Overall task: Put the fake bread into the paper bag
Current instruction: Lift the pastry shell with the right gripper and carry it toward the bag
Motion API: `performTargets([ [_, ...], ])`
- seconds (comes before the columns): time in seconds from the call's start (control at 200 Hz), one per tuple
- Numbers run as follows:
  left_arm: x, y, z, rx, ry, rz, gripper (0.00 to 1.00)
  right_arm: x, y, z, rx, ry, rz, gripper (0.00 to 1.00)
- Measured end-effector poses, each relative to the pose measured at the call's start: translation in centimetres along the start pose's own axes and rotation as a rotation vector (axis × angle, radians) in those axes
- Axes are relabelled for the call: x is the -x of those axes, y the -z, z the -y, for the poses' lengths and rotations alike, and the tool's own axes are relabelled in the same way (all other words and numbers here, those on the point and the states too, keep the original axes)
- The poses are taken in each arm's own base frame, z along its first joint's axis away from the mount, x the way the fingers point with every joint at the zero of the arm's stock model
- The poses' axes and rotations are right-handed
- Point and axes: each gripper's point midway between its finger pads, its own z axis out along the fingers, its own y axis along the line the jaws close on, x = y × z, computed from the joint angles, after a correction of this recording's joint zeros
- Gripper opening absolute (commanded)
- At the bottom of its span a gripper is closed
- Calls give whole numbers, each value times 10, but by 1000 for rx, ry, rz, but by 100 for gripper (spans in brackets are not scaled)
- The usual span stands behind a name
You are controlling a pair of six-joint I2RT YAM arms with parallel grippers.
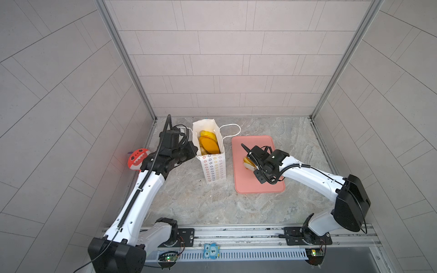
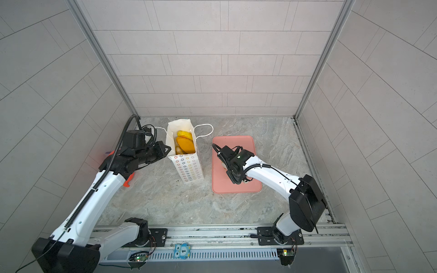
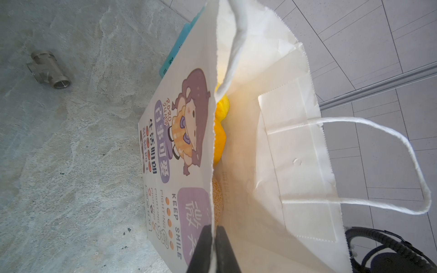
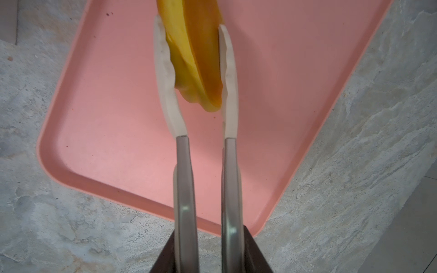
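The white paper bag (image 1: pixel 214 169) (image 2: pixel 188 169) stands open, with a cartoon girl print on its side (image 3: pixel 189 123). Several golden pieces of fake bread (image 1: pixel 209 144) (image 2: pixel 184 144) (image 3: pixel 220 141) lie inside it. My left gripper (image 1: pixel 195 151) (image 2: pixel 168 150) (image 3: pixel 214 228) is shut on the bag's near rim. My right gripper (image 4: pixel 209 238) is shut on metal tongs (image 4: pixel 184 177). The tongs' white tips clamp a yellow-orange piece of fake bread (image 4: pixel 196 54) (image 1: pixel 248 163) over the pink tray (image 1: pixel 250 186) (image 2: pixel 227 186) (image 4: pixel 118 118).
A red toy (image 1: pixel 136 160) lies by the left wall behind my left arm. A metal pipe fitting (image 3: pixel 48 69) rests on the stone floor. A teal flat item (image 3: pixel 179 49) sticks out behind the bag. The bag's cord handle (image 1: pixel 230 131) hangs toward the tray.
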Motion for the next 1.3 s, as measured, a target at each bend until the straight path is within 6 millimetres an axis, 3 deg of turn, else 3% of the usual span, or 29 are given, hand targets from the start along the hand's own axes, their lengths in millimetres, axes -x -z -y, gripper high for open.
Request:
performTargets([
  [1.081,0,0,0,0,0,0,10,-4,56,76,-23,-289,156,32],
  [1.301,0,0,0,0,0,1,10,9,82,89,-26,-322,223,32],
])
